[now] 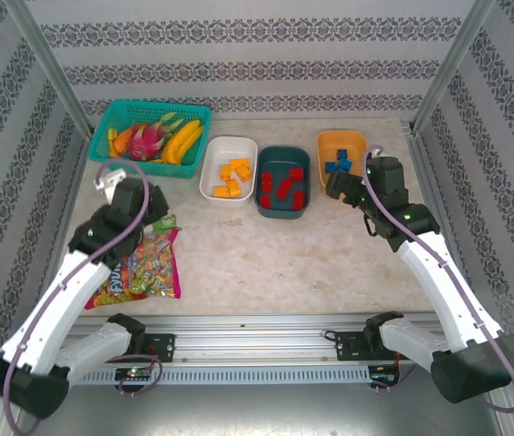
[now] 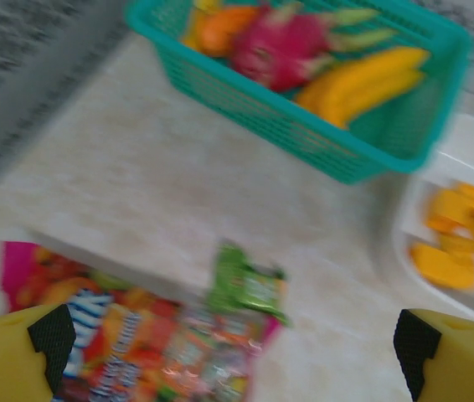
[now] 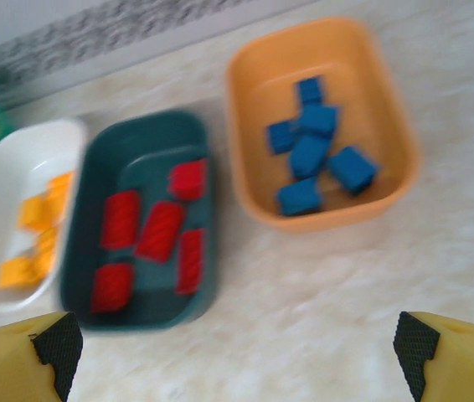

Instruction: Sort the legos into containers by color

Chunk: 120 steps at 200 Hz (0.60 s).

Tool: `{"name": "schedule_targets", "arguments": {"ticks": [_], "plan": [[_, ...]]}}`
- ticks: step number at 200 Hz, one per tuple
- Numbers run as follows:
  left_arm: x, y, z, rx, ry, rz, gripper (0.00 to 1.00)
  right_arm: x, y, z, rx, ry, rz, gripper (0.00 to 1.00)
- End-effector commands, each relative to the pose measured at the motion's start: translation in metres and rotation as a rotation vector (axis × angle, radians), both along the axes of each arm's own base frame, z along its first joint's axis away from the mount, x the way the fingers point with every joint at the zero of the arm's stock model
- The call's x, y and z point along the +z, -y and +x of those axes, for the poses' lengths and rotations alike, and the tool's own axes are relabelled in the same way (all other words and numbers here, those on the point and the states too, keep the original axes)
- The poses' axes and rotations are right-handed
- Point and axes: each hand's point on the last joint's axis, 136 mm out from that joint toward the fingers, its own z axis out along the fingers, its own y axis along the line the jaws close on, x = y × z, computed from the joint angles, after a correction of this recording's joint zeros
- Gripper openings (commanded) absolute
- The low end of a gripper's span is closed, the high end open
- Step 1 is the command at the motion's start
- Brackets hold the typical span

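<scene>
White tub [image 3: 19, 159]: it stands leftmost in the row of three containers, at the far part of the table [image 1: 266, 263]. The yellow-orange legos [image 3: 36, 226] lie inside it, mostly in its middle and near part.
Dark teal tub [image 3: 136, 142]: it stands in the middle of the row, just beside the white tub. The red legos [image 3: 157, 230] lie flat on its bottom, several of them, close to each other.
Orange tub [image 3: 254, 84]: it stands rightmost, just beside the dark teal tub. The blue legos [image 3: 314, 151] lie in a loose group at its centre, and some of them touch.
Sorting: every brick that I can see lies inside a tub, with one colour in each tub.
Left gripper [image 2: 230, 347]: the jaws stand wide apart and nothing is between them. It is above the top end of the candy bag [image 1: 141, 263], near the mesh basket [image 1: 112, 118]. Its wrist view is blurred.
Right gripper [image 3: 235, 350]: the jaws stand wide apart with nothing between them. It is over bare table on the near side of the tubs. In the top view it is close to the near right corner of the orange tub.
Candy bag: it is colourful and lies flat at the left side of the table, partly under the left arm.
Mesh basket: it is teal and stands at the far left, to the left of the white tub. It holds toy fruit [image 2: 363, 79], among them bananas and a pink dragon fruit.
</scene>
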Motion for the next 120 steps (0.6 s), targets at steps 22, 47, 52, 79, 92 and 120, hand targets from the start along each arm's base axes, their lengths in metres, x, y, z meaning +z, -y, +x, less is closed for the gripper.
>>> {"name": "schedule_targets", "arguments": {"ticks": [22, 47, 52, 79, 92, 120], "plan": [[-0.038, -0.041, 0.011, 0.060, -0.049, 0.307, 1.00, -0.034, 0.055, 0.000, -0.133, 0.161, -0.310, 0.98], [-0.079, -0.035, 0.030, -0.020, -0.051, 0.300, 1.00, -0.065, 0.055, 0.004, -0.096, 0.171, -0.347, 0.98], [-0.084, -0.036, 0.035, -0.015, -0.036, 0.289, 1.00, -0.071, 0.055, 0.005, -0.093, 0.171, -0.345, 0.98], [-0.106, -0.034, 0.068, -0.039, -0.013, 0.204, 1.00, -0.095, 0.049, 0.019, -0.052, 0.178, -0.351, 0.98], [-0.108, -0.030, 0.090, -0.072, 0.011, 0.212, 1.00, -0.101, 0.043, 0.030, -0.014, 0.189, -0.354, 0.98], [-0.110, -0.028, 0.132, -0.146, 0.037, 0.259, 1.00, -0.116, 0.037, 0.049, 0.042, 0.212, -0.369, 0.98]]}}
